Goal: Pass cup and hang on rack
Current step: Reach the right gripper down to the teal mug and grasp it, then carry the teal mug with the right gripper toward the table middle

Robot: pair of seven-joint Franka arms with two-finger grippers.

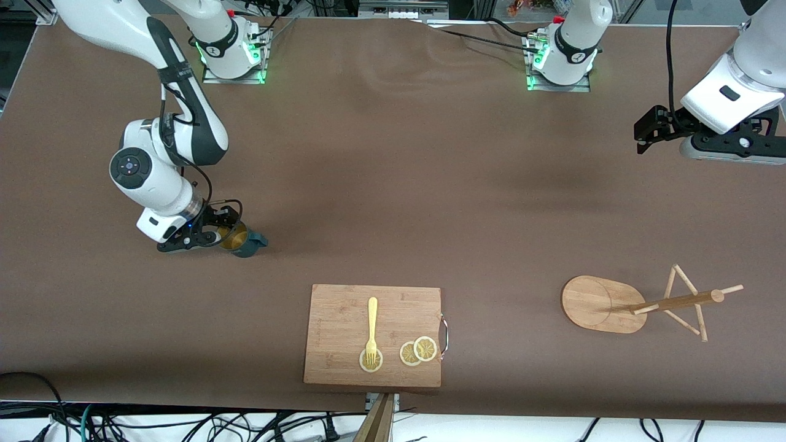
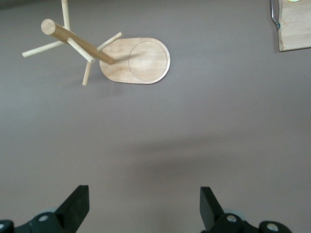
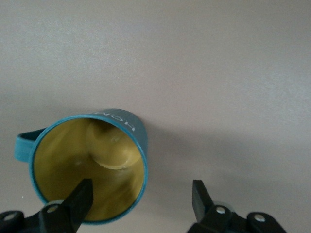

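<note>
Your table is covered in brown and carries everything here. The largest thing on it is the wooden cutting board, close to the front camera, with a yellow fork and three lemon slices lying on it. Toward the left arm's end of the table you see the rack, standing on its flat oval base with its pole and thin pegs bare. Toward the right arm's end sits the cup, upright on the table, well apart from the rack. Your right end effector is down at the cup with its fingers spread wide, one finger inside the rim, the other outside the wall; nothing is clamped. Your left end effector hangs with fingers wide and empty, over bare table near the rack.
</note>
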